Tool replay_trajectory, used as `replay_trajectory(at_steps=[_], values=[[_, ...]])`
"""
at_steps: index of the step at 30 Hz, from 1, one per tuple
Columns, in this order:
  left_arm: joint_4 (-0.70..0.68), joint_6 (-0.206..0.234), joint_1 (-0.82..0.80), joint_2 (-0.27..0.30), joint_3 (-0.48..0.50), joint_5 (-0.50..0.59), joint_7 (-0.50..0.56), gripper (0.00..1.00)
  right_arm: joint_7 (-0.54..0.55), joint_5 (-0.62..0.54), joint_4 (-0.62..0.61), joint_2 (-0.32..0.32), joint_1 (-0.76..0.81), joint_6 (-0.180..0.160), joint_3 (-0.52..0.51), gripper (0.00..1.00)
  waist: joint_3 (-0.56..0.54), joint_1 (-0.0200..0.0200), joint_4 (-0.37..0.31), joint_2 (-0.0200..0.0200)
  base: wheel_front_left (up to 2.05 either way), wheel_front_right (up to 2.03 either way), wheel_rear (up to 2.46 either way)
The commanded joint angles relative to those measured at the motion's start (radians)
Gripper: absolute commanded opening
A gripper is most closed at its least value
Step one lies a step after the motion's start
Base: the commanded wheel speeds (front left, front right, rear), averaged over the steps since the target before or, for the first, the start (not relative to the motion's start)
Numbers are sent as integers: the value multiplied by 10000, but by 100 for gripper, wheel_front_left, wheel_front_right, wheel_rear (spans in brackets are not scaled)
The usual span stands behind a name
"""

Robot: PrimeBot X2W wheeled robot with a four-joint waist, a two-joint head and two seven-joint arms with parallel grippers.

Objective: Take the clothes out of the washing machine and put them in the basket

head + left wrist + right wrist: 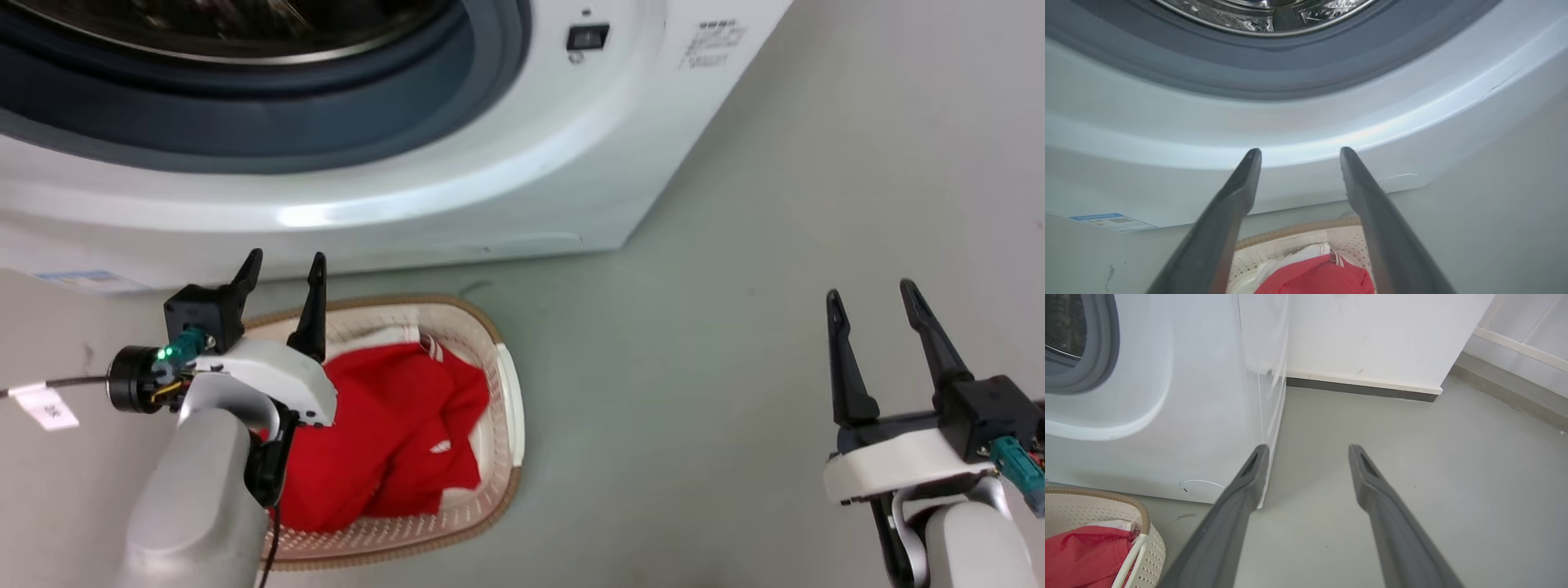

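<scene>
Hovering low before the washing machine (408, 204), both grippers hold nothing. The left gripper (286, 260) is at lower left of the head view, fingers spread and pointing up the frame at the washer's front panel. The right gripper (870, 291) is at lower right over bare grey floor (694, 367), likewise spread and well apart from everything. The clothes (392, 441) lie as a crumpled red heap inside the basket (490, 327), which sits on the floor just below the washer at lower centre-left. White-striped trim shows at the heap's upper edge, toward the machine. The heap itself has no clear long axis. The basket's long axis seems to run across the frame, parallel to the washer front, with a white handle at its right end. Its left end is hidden behind the left forearm, so this is a judgement. Risks from here: the left arm hangs directly over the basket, so lowering or swinging it could snag fabric or nudge the light basket. Little of the steel drum (1269, 16) is visible, so whether anything is left inside cannot be told.
</scene>
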Motion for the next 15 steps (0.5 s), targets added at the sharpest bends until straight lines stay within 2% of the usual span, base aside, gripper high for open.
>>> replay_trajectory(at_steps=[1,8,15], values=[[-255,-25,246,-86,99,99,-27,100,-19,-86,28,-14,163,-10,-85,100,-971,1,505,0,0,0,0],[-2205,92,1549,-421,746,794,-28,100,-19,-202,150,-12,574,-10,-385,100,-2210,1,876,0,0,0,0],[-3647,280,3102,-957,1499,1043,-28,100,-19,-134,128,-12,1159,-10,-303,100,-3227,1,1034,0,0,0,0]])
